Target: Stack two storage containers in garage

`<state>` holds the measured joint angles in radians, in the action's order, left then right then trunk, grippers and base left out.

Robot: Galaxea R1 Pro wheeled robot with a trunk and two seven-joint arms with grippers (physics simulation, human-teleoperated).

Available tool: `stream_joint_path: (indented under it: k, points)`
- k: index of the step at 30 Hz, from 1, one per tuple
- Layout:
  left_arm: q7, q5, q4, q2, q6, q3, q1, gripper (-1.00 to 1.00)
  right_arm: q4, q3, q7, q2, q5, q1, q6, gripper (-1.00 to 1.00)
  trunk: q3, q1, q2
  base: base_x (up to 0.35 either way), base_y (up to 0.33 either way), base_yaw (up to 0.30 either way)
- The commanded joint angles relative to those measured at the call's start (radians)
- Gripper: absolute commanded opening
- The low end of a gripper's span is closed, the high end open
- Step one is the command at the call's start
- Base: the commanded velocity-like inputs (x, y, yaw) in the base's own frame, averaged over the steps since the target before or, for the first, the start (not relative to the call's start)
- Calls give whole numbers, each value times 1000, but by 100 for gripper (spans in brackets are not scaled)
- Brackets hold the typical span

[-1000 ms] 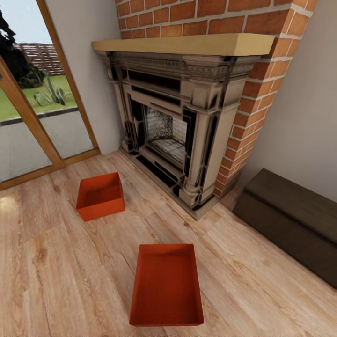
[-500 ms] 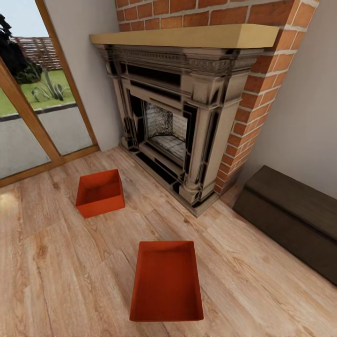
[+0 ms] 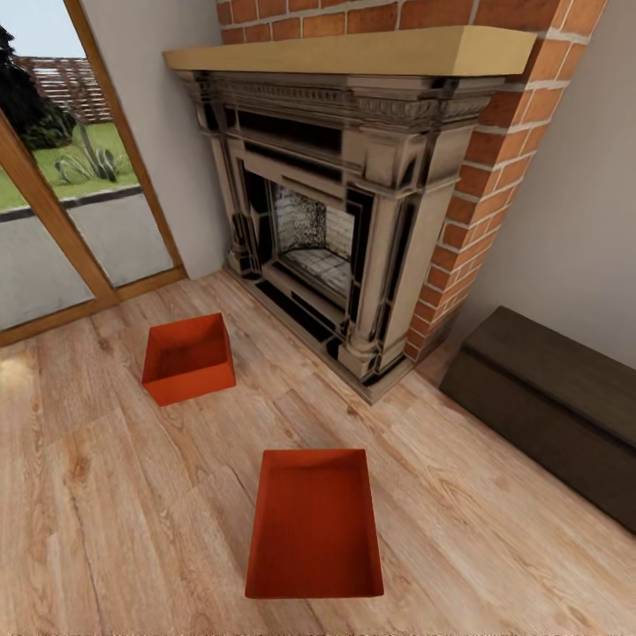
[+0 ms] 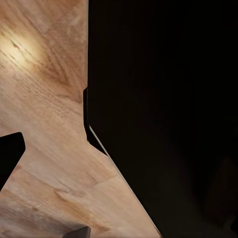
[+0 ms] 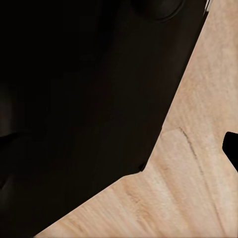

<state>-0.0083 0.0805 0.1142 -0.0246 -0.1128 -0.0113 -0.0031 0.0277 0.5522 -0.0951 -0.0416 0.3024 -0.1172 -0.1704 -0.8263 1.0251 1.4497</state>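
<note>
From the head camera I'm looking down over the living room's wood-plank floor [image 3: 106, 495], and the near storage container [image 3: 314, 526] sits dead ahead of me, low in the view, its long axis running away from me toward the fireplace [image 3: 340, 203]. The far storage container [image 3: 188, 356] lies well apart from it, ahead and to my left, between the near one and the glass door [image 3: 62, 194], turned a little askew. The dark brown chest [image 3: 552, 406] rests against the wall on my right, clear of both boxes. The near box looks centred between my arms, so I judge neither arm has the edge; a two-sided grab on its long walls seems the natural play, and I'd need to close in and reach down first. Compared with a second back, the whole picture has slid: the fireplace mantel sits higher in frame and both boxes have crept up, which reads as my own camera moving, not the boxes. On to the left wrist camera: dark robot body [image 4: 163, 109] across much of it, plank floor beyond, a dark finger tip [image 4: 9, 151] at the edge, and I can't tell whether that hand is open or closed. Right wrist camera, same story: dark bulk, pale planks, a sliver of finger [image 5: 232, 148], hand state not readable. Both containers are on the living room floor, nothing gripped that I can see.
</note>
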Motion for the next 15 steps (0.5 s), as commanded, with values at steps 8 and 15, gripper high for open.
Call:
stream_joint_path:
  k: [8, 15]
  points:
    - [-1, 8, -1, 0, -3, 0, 0, 100, 3, 6, -6, 0, 11, -1, -5, 100, -13, 0, 0, 0, 0, 0]
    - [-1, 8, -1, 0, -3, -1, 0, 100, 3, 6, -6, 0, 11, -1, -5, 100, -24, 0, 0, 0, 0, 0]
